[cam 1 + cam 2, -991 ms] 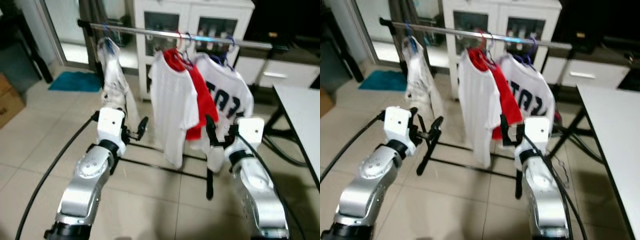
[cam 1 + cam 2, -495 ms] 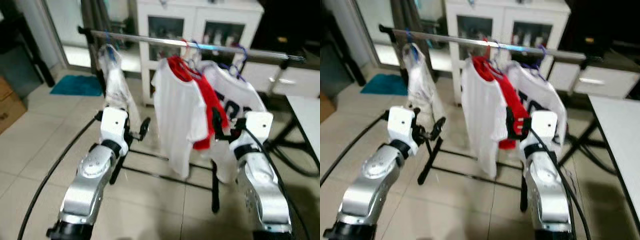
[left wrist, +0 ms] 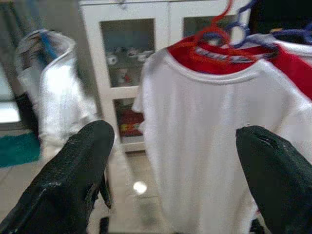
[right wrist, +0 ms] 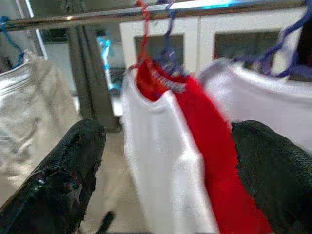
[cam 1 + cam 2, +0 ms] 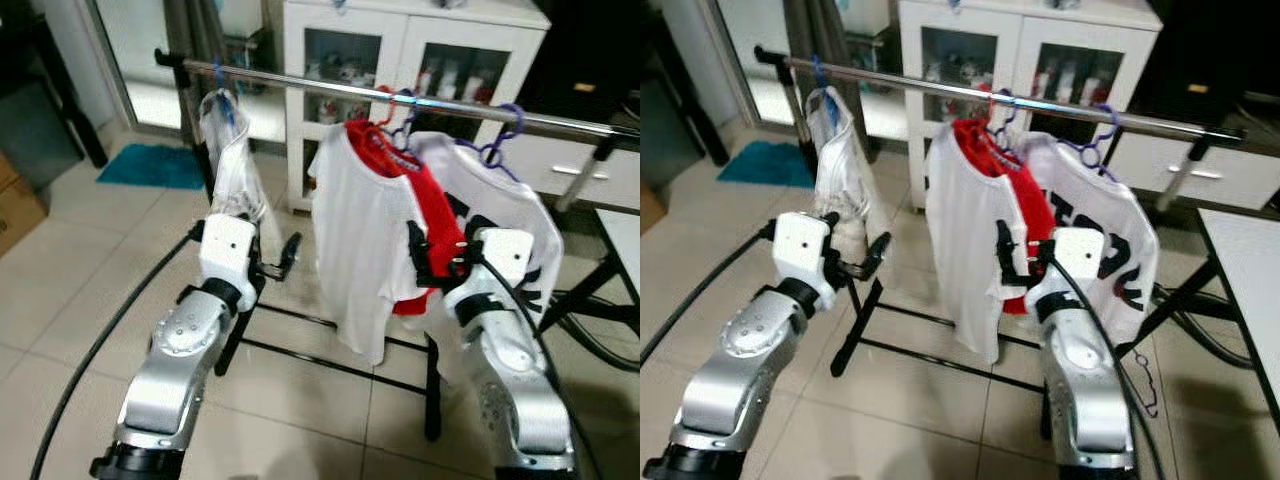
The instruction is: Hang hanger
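A metal rail carries several garments on hangers. A white garment hangs from a blue hanger at the left end. Mid-rail, a white shirt hangs on a red hanger, with a red shirt behind it. Further right is a white jersey with dark lettering on a purple hanger. My left gripper is open and empty, held between the left garment and the white shirt. My right gripper is open and empty, just in front of the red shirt's hem.
A white glass-door cabinet stands behind the rack. The rack's black feet and crossbar lie on the tiled floor. A teal mat and a cardboard box are at the left, a white table corner at the right.
The whole picture has shifted, so the camera moved and the rack sits a little further right. Both arms stay raised with open, empty grippers; the right one is now close to the red shirt.
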